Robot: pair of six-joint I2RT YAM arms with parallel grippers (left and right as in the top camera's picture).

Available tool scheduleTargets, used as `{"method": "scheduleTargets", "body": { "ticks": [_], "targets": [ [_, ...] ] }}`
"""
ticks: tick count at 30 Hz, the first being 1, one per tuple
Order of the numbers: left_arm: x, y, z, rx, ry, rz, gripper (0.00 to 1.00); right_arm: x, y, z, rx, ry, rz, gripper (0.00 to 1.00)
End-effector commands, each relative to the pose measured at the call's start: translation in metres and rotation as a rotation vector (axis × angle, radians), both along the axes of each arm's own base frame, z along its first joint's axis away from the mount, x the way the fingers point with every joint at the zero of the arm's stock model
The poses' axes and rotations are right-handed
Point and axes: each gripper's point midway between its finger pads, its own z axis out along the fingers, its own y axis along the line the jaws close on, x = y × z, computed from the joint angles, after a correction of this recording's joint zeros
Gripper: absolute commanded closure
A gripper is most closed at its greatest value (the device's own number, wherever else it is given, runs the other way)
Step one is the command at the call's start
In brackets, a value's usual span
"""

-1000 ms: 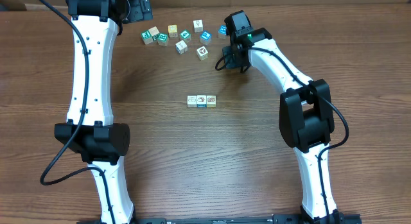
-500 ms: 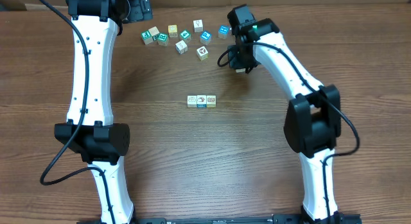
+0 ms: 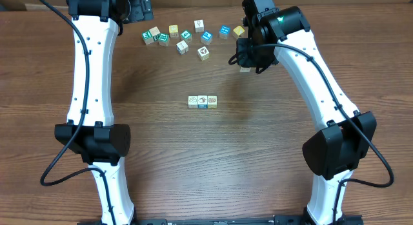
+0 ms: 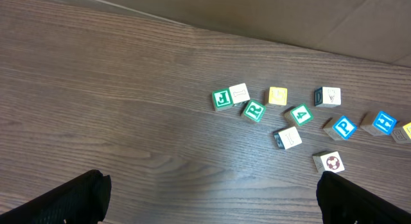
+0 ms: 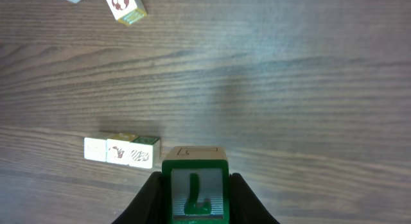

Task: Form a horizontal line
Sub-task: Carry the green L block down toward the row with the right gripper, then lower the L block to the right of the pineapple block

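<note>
A green letter cube [image 5: 194, 193] is held clenched between the fingers of the right gripper [image 5: 194, 185], which is seen in the upper right of the overhead view, well apart from the row of three cubes [image 3: 202, 101] laid at the centre of the table [image 3: 193, 167]. The left gripper [image 4: 212, 179] is spread wide with nothing in it, above the loose cubes [image 3: 186, 35] at the top. The tan cube [image 3: 212, 101] at the row's right end could be knocked askew if the held cube is lowered too close, since the fingers flank it on both sides. A gap or a skewed line would be left if it were released off the row's axis.
</note>
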Motion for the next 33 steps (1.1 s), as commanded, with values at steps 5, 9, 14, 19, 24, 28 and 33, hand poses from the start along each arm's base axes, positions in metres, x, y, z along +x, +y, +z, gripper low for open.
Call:
{"method": "scheduleTargets", "body": {
  "ticks": [5, 9, 14, 19, 24, 28, 33],
  "targets": [
    [0.000, -0.003, 0.004, 0.011, -0.009, -0.012, 0.00, -0.019, 0.023, -0.018, 0.031, 0.060, -0.031, 0.83],
    [0.000, -0.003, 0.004, 0.011, -0.009, -0.012, 0.00, -0.025, 0.030, -0.045, -0.008, 0.071, -0.052, 0.83],
    [0.000, -0.003, 0.004, 0.011, -0.008, -0.012, 0.00, -0.031, 0.037, -0.080, -0.060, 0.059, -0.053, 0.83],
    [0.000, -0.002, 0.004, 0.011, -0.009, -0.012, 0.00, -0.032, 0.030, -0.102, -0.113, 0.028, -0.124, 0.83],
    [0.000, -0.003, 0.004, 0.011, -0.008, -0.012, 0.00, -0.031, 0.031, -0.117, -0.102, 0.017, -0.127, 0.83],
    [0.000, -0.003, 0.004, 0.011, -0.009, -0.012, 0.00, -0.032, 0.033, -0.128, -0.086, 0.014, -0.125, 0.83],
    [0.000, -0.003, 0.004, 0.011, -0.008, -0.012, 0.00, -0.036, 0.031, -0.137, -0.096, 0.031, -0.127, 0.83]
  ]
}}
